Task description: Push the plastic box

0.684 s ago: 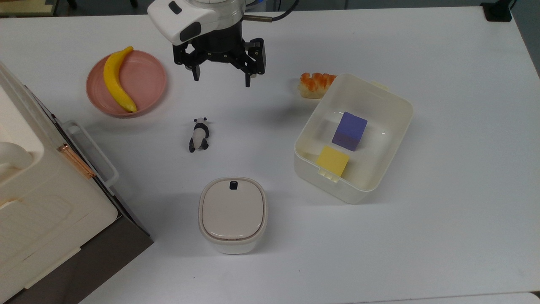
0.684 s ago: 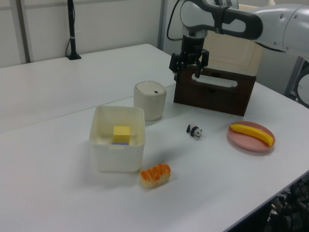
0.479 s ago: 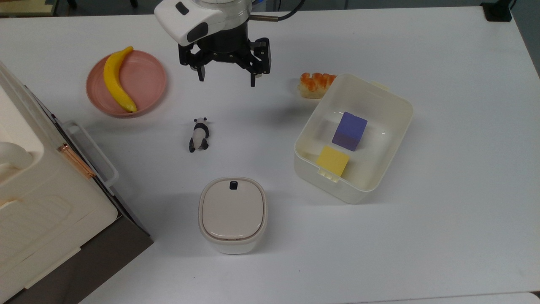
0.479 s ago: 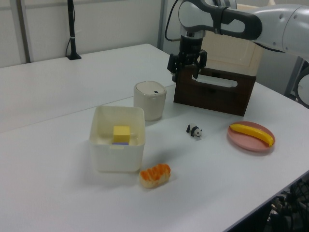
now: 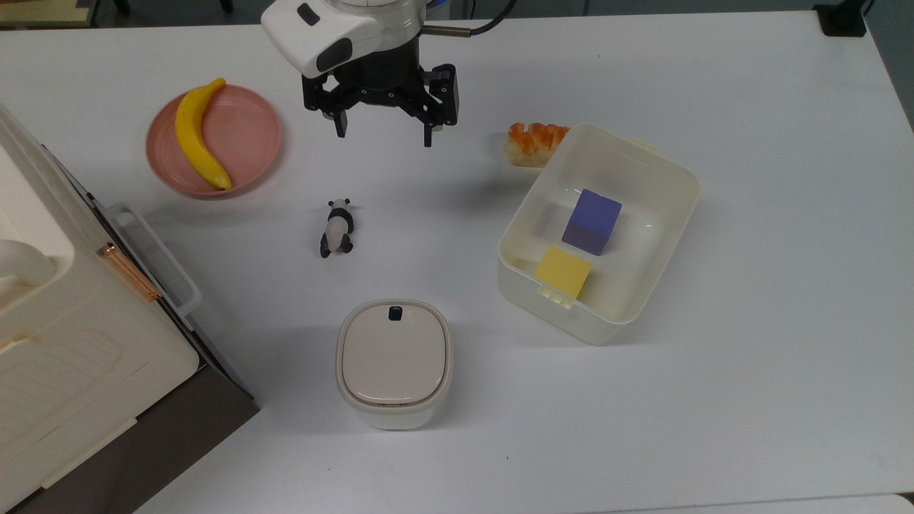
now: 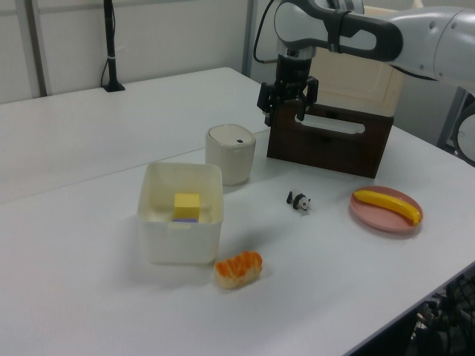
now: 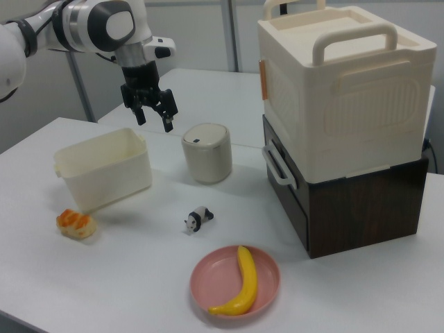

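Observation:
The plastic box (image 5: 646,246) is a cream-white lidless tub on the top view's right, holding a purple block (image 5: 592,221) and a yellow block (image 5: 563,272). It also sits at the left view's left (image 6: 180,241) and the right view's left (image 7: 104,173). My gripper (image 5: 385,137) hangs open above the table, well off to the top view's left of the box and apart from it, with nothing between its fingers. The gripper (image 6: 286,119) is up and to the right of the canister in the left view, and in the right view the gripper (image 7: 154,125) hovers just above the box's far rim.
A lidded canister (image 5: 394,362) stands near the front. A toy panda (image 5: 336,228) lies mid-table. A pink plate (image 5: 250,135) holds a banana (image 5: 196,135). A bread piece (image 5: 534,140) lies against the box's far corner. A big cream appliance (image 5: 71,343) fills the top view's left.
My gripper shifted slightly toward the top view's right and far edge about half a second ago, then held still. Nothing else moved.

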`<act>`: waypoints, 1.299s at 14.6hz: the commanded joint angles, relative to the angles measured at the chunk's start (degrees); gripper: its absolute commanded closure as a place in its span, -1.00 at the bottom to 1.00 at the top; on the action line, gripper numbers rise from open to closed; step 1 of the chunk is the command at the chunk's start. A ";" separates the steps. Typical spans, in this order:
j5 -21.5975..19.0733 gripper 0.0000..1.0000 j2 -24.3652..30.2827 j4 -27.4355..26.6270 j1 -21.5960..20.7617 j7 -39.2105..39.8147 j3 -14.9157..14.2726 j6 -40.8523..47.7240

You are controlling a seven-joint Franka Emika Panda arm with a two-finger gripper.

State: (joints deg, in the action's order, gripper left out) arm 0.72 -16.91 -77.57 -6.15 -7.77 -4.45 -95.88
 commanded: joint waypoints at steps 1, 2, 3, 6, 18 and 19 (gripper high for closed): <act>-0.64 -1.00 1.53 -1.80 -0.18 -0.06 0.06 0.43; -0.55 -1.00 1.53 -1.80 -0.27 0.12 0.06 0.43; -0.46 -1.00 1.53 -1.88 -0.27 1.08 0.06 0.43; -0.64 -1.00 1.53 -1.89 -0.10 6.70 0.06 0.69; 1.73 -1.00 1.44 -5.13 -2.20 53.02 0.06 1.75; 2.26 -1.00 1.36 -5.57 -2.90 53.38 0.06 1.66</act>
State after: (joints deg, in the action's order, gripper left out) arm 1.04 -16.93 -80.46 -6.58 40.34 -4.34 -95.07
